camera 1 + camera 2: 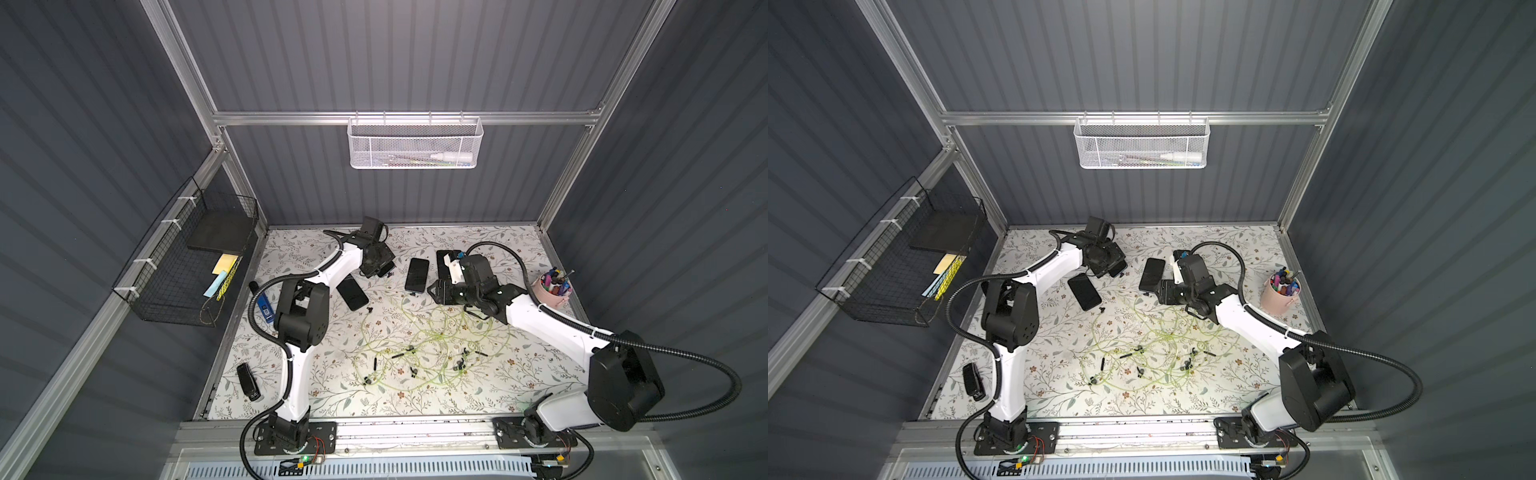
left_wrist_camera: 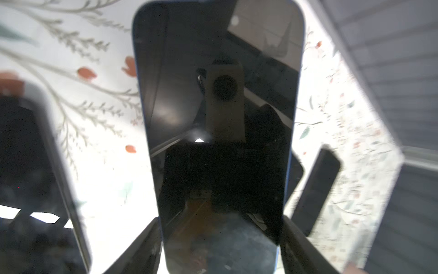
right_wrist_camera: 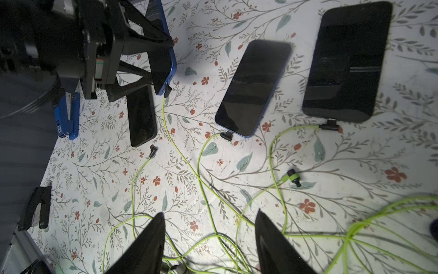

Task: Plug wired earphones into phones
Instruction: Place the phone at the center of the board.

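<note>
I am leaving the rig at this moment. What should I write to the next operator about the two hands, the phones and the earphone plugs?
Left hand: shut on the blue-edged phone; first plug looks seated in it.
Right hand: open, empty, over the green cables.
Apparently done: middle phone with second plug and far phone with third plug, both flat on the table.
Left to do: fourth phone; the loose plug lies next to it, not inserted.
</note>
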